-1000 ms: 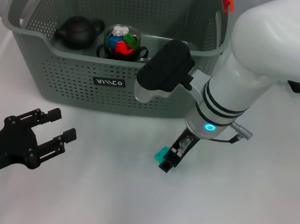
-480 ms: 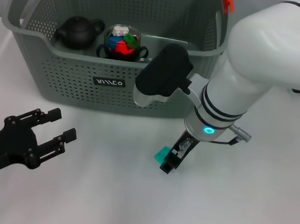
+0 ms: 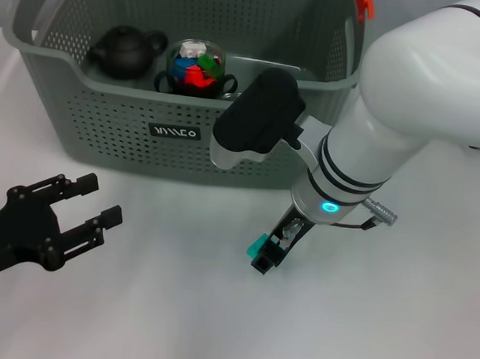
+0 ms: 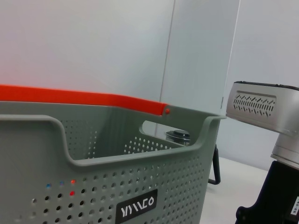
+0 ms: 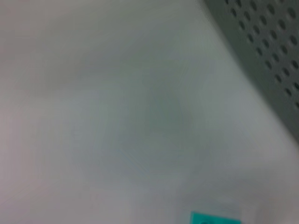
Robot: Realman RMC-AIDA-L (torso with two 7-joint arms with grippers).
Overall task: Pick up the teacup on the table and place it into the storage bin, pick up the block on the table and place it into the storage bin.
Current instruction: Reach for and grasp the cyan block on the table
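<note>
I had the storage bin [image 3: 180, 100] across the far side of the table [image 3: 172, 307], grey and perforated, with orange clips at the rim and a black logo label on its near wall. Inside it, at about 11 o'clock from the table's middle, sat a dark teapot [image 3: 127, 50], and just beside that a clear 2-handled cup [image 3: 195, 68] filled with red, blue and green pieces.

The block [image 3: 256, 247] was small and teal, lying on the white table in front of the bin, near the bin's right end. My right gripper [image 3: 269, 252] was down on it, its dark fingers at the block's right side; I could not tell whether they were clamped or loose. The right wrist view caught only a teal corner of the block and the bin wall.

My left gripper [image 3: 88, 202] sat at 8 o'clock, fingers spread, holding nothing. Bare table lay between it and the block, well apart.
</note>
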